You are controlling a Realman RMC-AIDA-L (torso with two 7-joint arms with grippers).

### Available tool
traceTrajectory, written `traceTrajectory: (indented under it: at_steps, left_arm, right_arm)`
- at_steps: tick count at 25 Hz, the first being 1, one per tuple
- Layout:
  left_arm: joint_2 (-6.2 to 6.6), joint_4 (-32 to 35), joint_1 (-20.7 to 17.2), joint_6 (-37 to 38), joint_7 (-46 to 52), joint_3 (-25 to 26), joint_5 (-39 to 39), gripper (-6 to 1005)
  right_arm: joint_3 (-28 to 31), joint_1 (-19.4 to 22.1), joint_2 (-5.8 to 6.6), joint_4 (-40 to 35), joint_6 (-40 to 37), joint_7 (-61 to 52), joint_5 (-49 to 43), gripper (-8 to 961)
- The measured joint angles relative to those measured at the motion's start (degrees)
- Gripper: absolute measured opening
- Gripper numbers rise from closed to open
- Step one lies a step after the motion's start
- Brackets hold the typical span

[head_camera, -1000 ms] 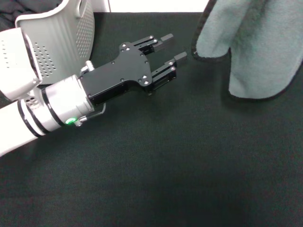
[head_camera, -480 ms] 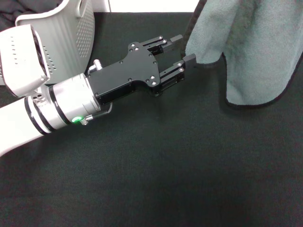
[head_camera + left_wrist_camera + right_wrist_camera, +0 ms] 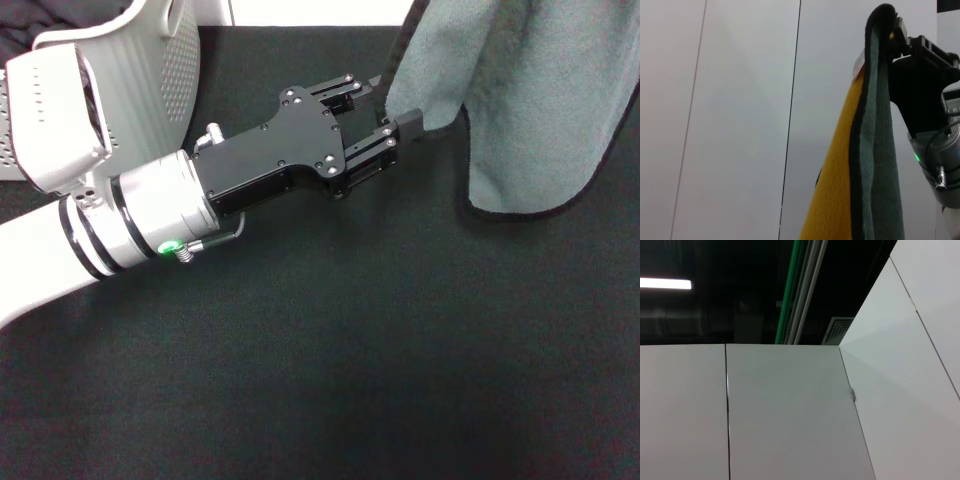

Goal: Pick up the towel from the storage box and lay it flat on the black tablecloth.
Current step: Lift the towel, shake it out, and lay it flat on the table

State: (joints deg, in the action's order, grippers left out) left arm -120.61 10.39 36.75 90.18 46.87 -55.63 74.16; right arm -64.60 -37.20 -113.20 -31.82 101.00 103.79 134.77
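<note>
One towel (image 3: 530, 100) hangs | lower edge between left tool (image 3: 385, 105) fingers | tool partly open, touching edge

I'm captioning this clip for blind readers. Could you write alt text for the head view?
The left tool reaches the hanging edge of a grey-teal towel, its fingers on either side of the black hem. Below lies the black tablecloth; the storage box stands behind the arm.

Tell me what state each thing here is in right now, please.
towel: hanging in the air, not yet laid flat.
left gripper: open, fingers either side of the towel's hanging edge.
right gripper: shut on the towel's top.
storage box: upright at the far left, inside hidden.
black tablecloth: spread flat.
</note>
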Motion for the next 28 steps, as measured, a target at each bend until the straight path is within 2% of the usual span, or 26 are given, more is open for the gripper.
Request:
traceTrajectory:
  at_steps: [9,12,17,23,28]
  left_arm:
    - [0.19,0.3,0.0,0.1,2.5,-0.7,0.4,457]
    - [0.2,0.4,0.0,0.3,2.6,-1.3,0.4,413]
    - [0.21,0.4,-0.1,1.9,2.7,-1.3,0.1,186]
    - [0.14,0.3,-0.5,2.2,2.8,-0.9,-0.3,32]
    - [0.31,0.7,-1.7,2.6,2.8,-0.8,-2.8,33]
  right_arm:
    - [0.0,0.2,-0.29,0.0,0.1,0.0,0.0,73]
    - [0.0,0.3,-0.52,0.0,0.1,0.0,0.0,75]
    - [0.0,0.4,-0.61,0.0,0.2,-0.2,0.0,78]
    - [-0.5,0.6,-0.71,0.4,0.4,-0.4,0.0,82]
    - [-0.7,1.7,-0.71,1.5,0.7,-1.0,0.0,86]
